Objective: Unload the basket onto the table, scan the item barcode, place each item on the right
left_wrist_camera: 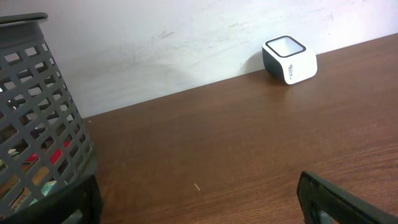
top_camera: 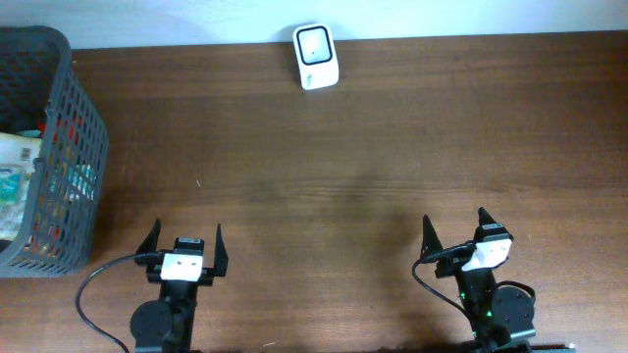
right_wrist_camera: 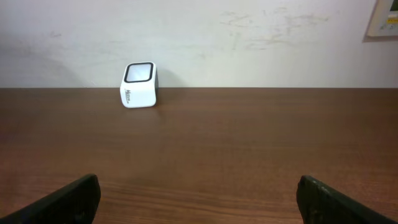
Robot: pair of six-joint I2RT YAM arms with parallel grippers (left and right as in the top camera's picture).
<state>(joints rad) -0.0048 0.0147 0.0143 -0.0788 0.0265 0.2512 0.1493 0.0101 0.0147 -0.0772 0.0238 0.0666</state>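
Left tool (top_camera: 186, 230) and right tool (top_camera: 454, 221) both gape wide and empty; the pale soft packets (top_camera: 12, 181) in the grey lattice plastic basket (top_camera: 74, 137) left of the left tool look light and slippery, so pinch a flat edge.

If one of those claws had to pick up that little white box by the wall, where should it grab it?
Probably across the white scanner's two flat side walls, coming down from above. It is narrower side to side, the wall stands close behind it, and its dark-rimmed window faces up, so the grip should sit below that rim.
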